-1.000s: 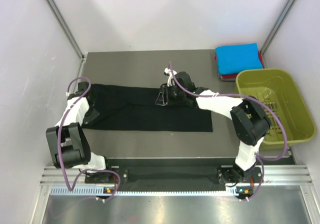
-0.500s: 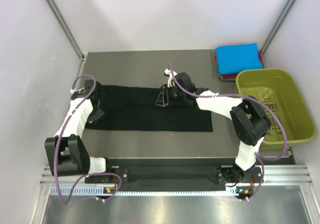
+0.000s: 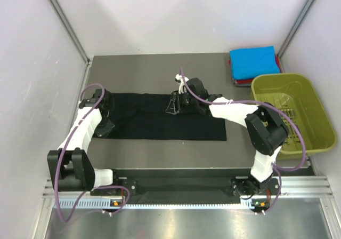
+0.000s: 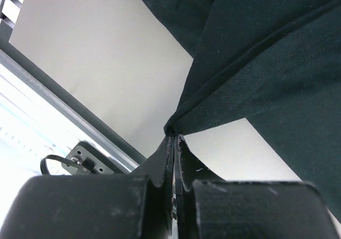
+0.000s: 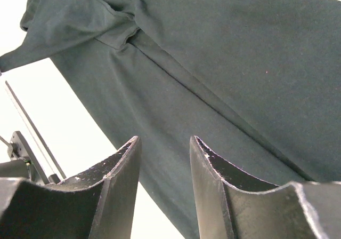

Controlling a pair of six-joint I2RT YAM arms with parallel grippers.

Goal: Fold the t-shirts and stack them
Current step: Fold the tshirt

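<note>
The blue shirt (image 3: 253, 62) and red shirt (image 3: 244, 81) are stacked at the tabletop's (image 3: 154, 68) far right corner. The black shirt (image 3: 160, 122) lies half-folded mid-tabletop — the left tool (image 4: 174, 140) pinches its left edge; the right tool (image 5: 164, 148) hovers parted, empty.

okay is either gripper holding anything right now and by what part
The left gripper pinches the large black cloth t-shirt by a bunched edge at its left end. The right gripper holds nothing.

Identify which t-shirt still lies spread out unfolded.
The large black cloth t-shirt, spread mid-table; the bright blue t-shirt and red t-shirt are stacked folded.
</note>
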